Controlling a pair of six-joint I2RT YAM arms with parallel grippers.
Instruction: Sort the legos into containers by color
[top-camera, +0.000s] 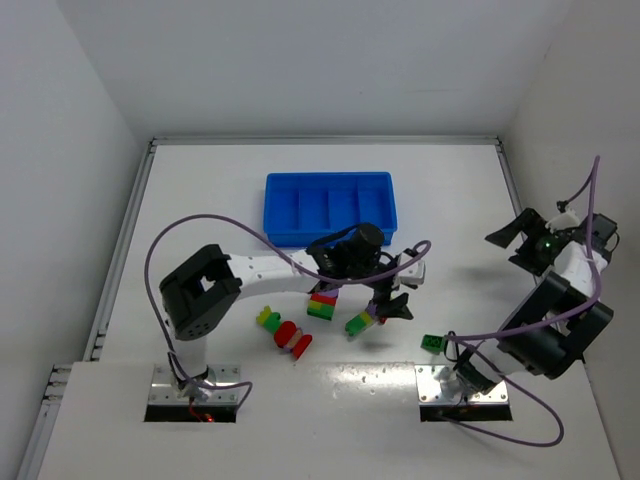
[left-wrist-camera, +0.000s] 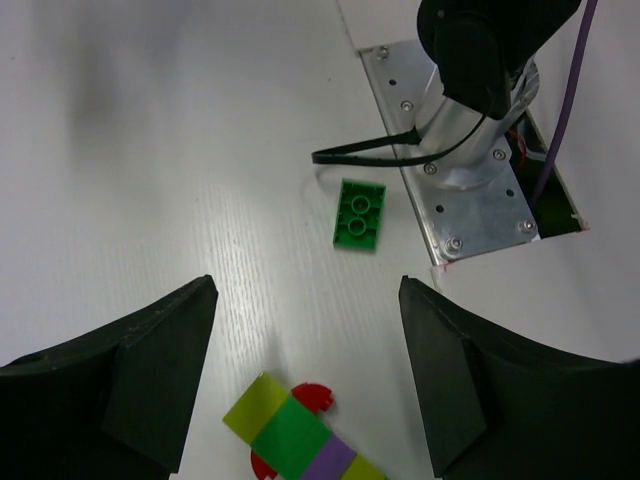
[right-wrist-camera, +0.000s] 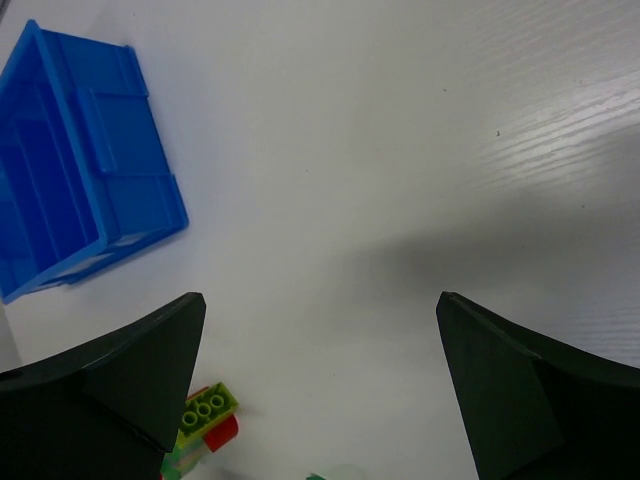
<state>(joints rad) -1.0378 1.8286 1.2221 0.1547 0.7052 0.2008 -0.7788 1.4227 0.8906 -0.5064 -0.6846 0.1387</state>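
The blue tray (top-camera: 330, 186) with four compartments stands at the back centre and looks empty; it also shows in the right wrist view (right-wrist-camera: 140, 190). My left gripper (top-camera: 388, 300) is open and empty, hovering just above a yellow-green, green and purple stack with red pieces (top-camera: 360, 322) (left-wrist-camera: 295, 440). A single green brick (top-camera: 432, 343) (left-wrist-camera: 360, 214) lies to the right of it. A red, yellow and green stack (top-camera: 322, 303) sits under the left wrist. A yellow-green and green piece (top-camera: 268, 318) and red pieces (top-camera: 292, 340) lie further left. My right gripper (top-camera: 508, 248) (right-wrist-camera: 320, 370) is open and empty, raised at the right.
The right arm's base plate (left-wrist-camera: 470, 190) lies just in front of the green brick. A lego stack with a yellow-green top (right-wrist-camera: 205, 412) shows at the bottom left of the right wrist view. White walls enclose the table on three sides.
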